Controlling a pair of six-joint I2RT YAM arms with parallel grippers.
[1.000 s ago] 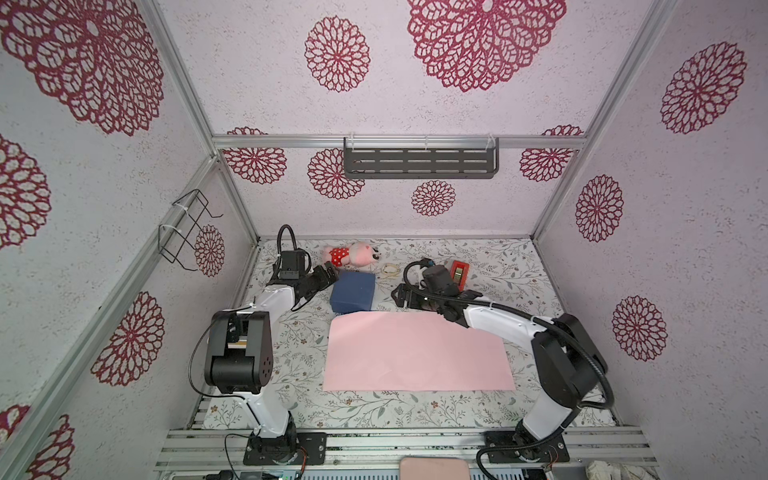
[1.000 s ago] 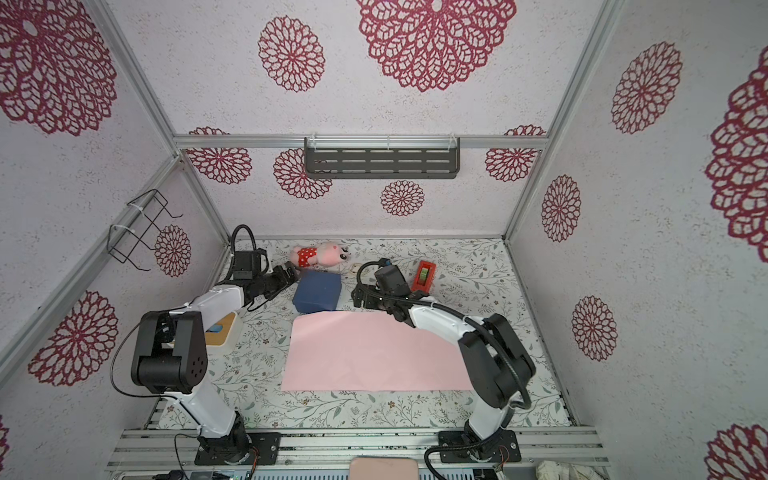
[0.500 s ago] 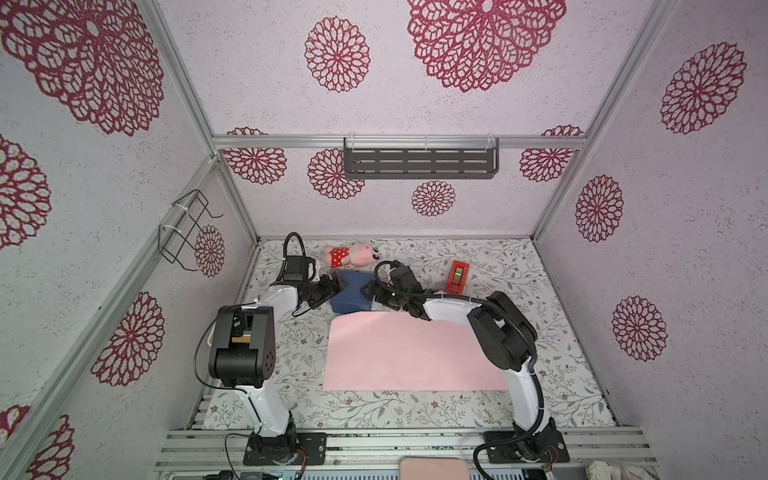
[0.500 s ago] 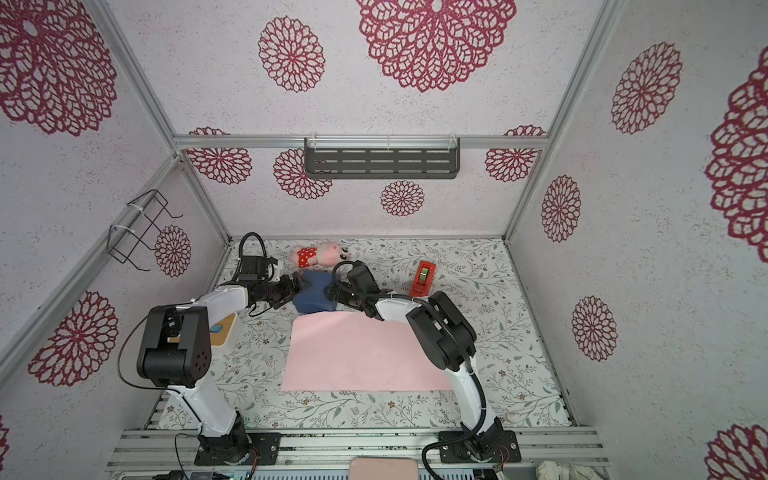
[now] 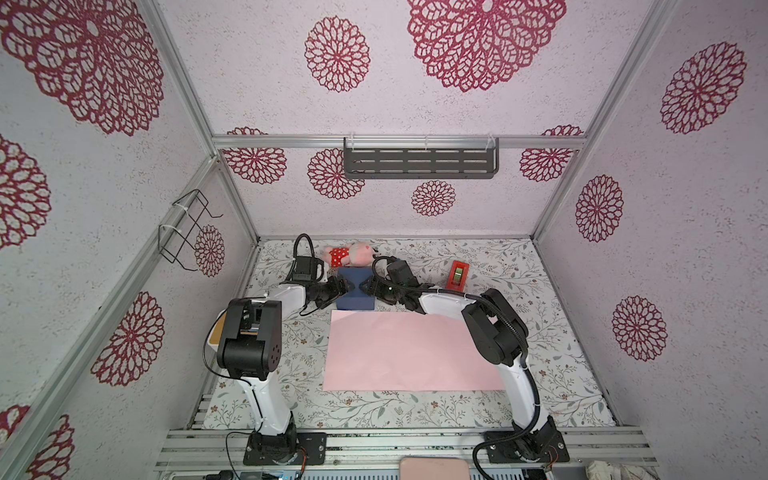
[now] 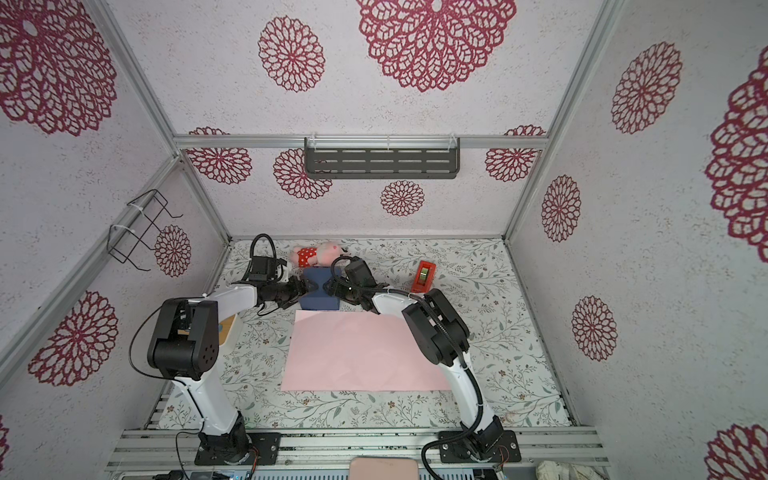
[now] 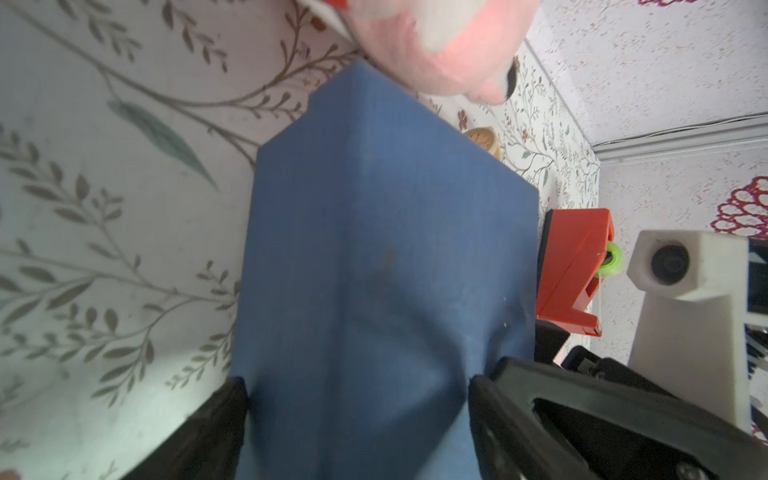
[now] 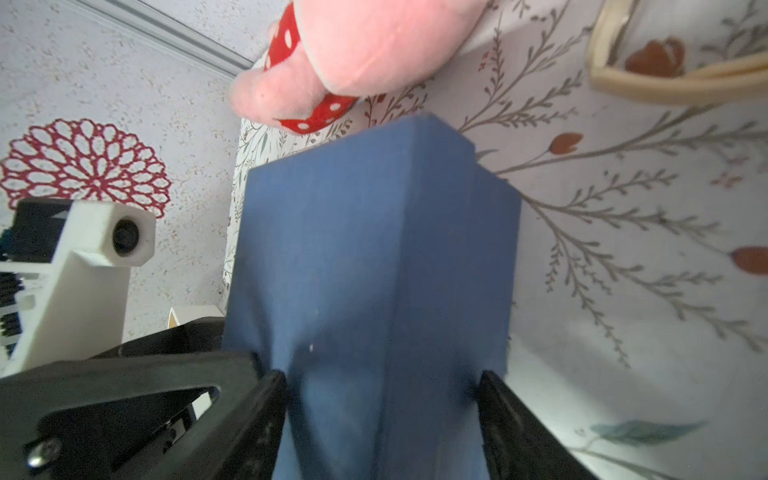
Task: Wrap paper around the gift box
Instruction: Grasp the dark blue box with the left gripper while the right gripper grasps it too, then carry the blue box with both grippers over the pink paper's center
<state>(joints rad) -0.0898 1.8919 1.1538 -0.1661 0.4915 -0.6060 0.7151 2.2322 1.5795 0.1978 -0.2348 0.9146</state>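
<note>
The navy-blue gift box stands on the floral mat just behind the paper's far left corner. My left gripper holds it from the left and my right gripper from the right. In each wrist view the black fingers press into the box, and its cardboard dents between them. The paper lies flat, pale pink face up, in the middle of the mat. Neither gripper touches it.
A pink plush toy in red lies right behind the box. A red tape dispenser sits to the back right. A wood-topped tissue box is half hidden by the left arm. A pink pad lies at the front rail.
Both grippers have moved in on the gift box from either side, the right arm swinging left. Their jaws have narrowed onto the box.
</note>
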